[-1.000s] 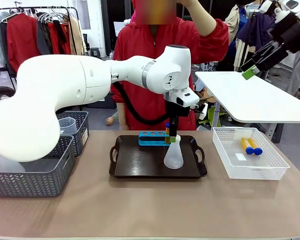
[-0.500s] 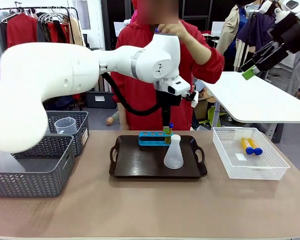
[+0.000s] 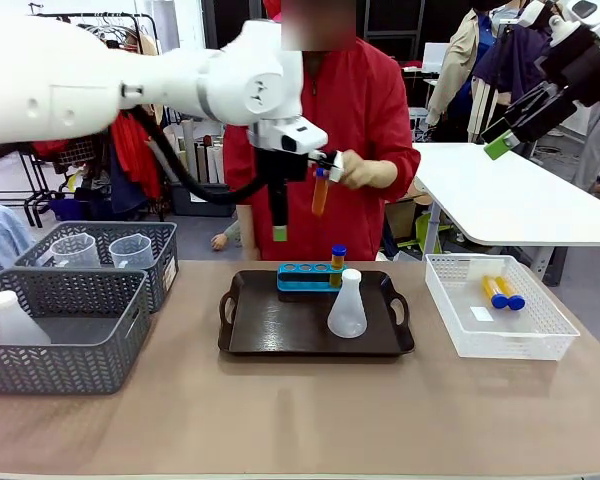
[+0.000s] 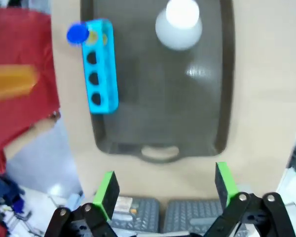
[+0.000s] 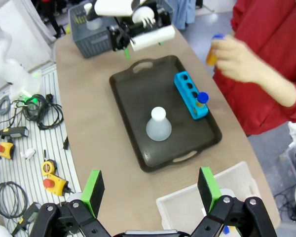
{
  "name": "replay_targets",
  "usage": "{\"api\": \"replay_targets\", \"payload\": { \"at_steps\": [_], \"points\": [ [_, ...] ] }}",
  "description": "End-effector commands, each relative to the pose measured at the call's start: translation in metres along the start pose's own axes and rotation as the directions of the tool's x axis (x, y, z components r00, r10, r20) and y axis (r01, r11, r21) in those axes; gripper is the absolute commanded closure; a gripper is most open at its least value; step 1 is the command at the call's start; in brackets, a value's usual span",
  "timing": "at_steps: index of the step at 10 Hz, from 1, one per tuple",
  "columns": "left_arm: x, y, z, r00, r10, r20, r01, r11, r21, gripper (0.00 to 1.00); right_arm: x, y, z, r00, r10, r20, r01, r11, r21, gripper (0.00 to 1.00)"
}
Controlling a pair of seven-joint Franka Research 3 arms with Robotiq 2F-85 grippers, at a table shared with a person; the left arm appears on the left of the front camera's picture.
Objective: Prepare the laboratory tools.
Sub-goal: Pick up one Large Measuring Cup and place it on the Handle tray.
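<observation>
The left arm is white, built of smooth rounded shells with a grey ring at one joint. A black cable loops under it. The left gripper and right gripper are black with green pads and silver screws on the finger links. The person wears a red long-sleeved jacket.

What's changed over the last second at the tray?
The left tool let go of the translucent conical flask, now standing on the tray, and rose away to the left, open and empty. The person's hand came down holding an orange tube. The translucent conical flask, dark brown tray and right tool stayed put.
</observation>
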State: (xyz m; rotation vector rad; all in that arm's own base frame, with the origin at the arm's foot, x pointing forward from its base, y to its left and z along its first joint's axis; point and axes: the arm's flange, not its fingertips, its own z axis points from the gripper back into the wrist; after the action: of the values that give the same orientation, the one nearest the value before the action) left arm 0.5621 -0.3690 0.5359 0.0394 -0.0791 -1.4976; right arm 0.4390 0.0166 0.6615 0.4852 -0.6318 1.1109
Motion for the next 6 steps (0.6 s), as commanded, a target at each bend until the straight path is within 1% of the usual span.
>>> {"api": "replay_targets", "payload": {
  "at_steps": [1,3,4,6],
  "points": [
    [-0.050,-0.010,0.005,0.989,0.150,-0.018,-0.150,0.989,-0.004,0.00,0.001,0.001,0.001,1.000,0.009,0.005,-0.009,1.000,0.005,0.00],
    [-0.094,0.005,0.012,0.951,0.305,-0.055,-0.306,0.952,-0.003,0.00,0.001,0.001,0.001,1.000,0.009,0.005,-0.009,1.000,0.005,0.00],
    [-0.116,0.009,0.013,0.912,0.401,-0.080,-0.403,0.915,-0.005,0.00,0.001,0.001,0.001,1.000,0.009,0.005,-0.009,1.000,0.005,0.00],
    [-0.152,0.023,0.007,0.812,0.561,-0.161,-0.571,0.821,-0.015,0.00,0.001,0.001,0.001,1.000,0.009,0.005,-0.009,1.000,0.005,0.00]
  ]
}}
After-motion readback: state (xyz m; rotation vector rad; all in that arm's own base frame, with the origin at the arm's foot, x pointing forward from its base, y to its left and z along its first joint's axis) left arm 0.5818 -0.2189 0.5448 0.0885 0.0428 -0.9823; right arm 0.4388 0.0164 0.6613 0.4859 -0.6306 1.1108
